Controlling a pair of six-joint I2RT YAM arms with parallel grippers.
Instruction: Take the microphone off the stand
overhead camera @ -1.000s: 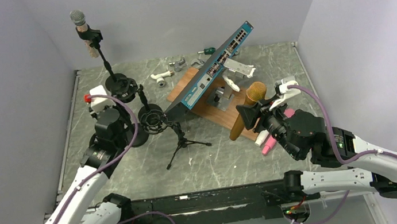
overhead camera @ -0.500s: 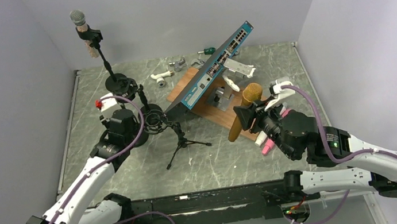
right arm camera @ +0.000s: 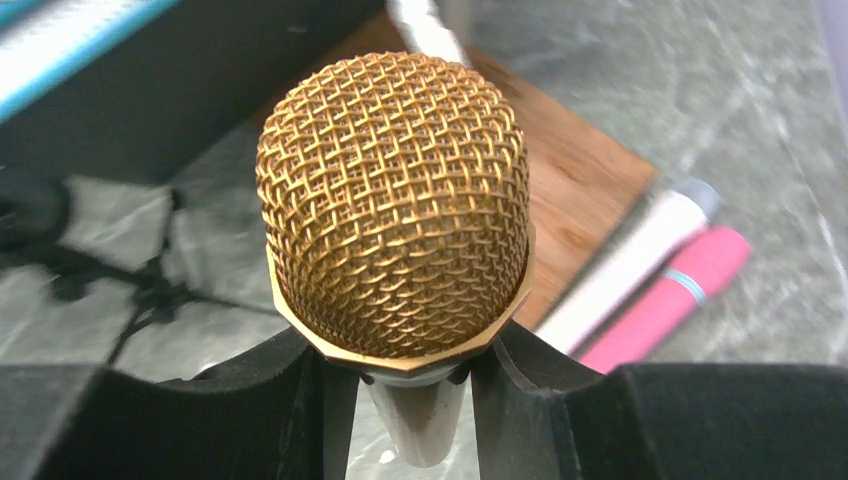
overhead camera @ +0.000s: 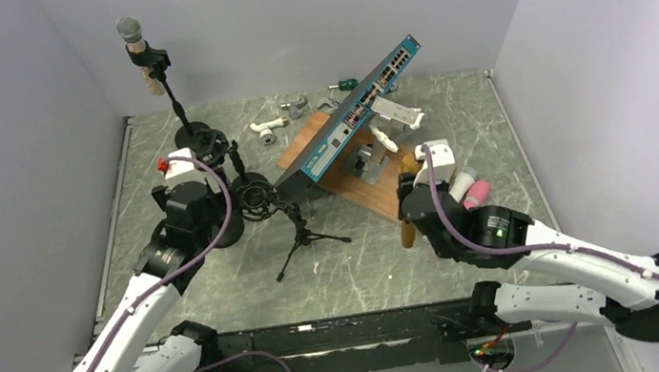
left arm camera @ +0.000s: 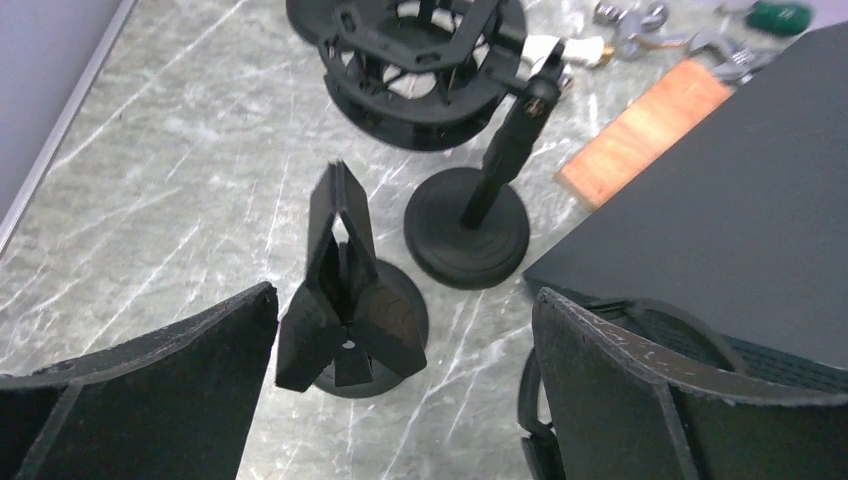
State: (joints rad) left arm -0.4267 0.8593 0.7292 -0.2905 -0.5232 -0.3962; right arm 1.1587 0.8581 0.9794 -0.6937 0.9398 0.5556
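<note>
The right claw [right arm camera: 395, 400] is gripping the gold microphone [right arm camera: 395, 200] just under its mesh head. The microphone is sitting clear of the tripod stand [overhead camera: 301, 236], at about 3 o'clock from it. The left claw [left arm camera: 405, 300] is hanging wide open over the bench [left arm camera: 150, 150], above a black clip base [left arm camera: 345, 310], probably not touching it.

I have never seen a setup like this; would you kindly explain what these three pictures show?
Two robot arms are bolted at the near edge of a marble table. The wide picture looks down from above and behind them; the other two come from cameras on each wrist. The left gripper is open above black microphone stands. The right gripper is shut on a gold microphone. A blue network switch sits tilted over a wooden board; a silver microphone stands at the back.
</note>
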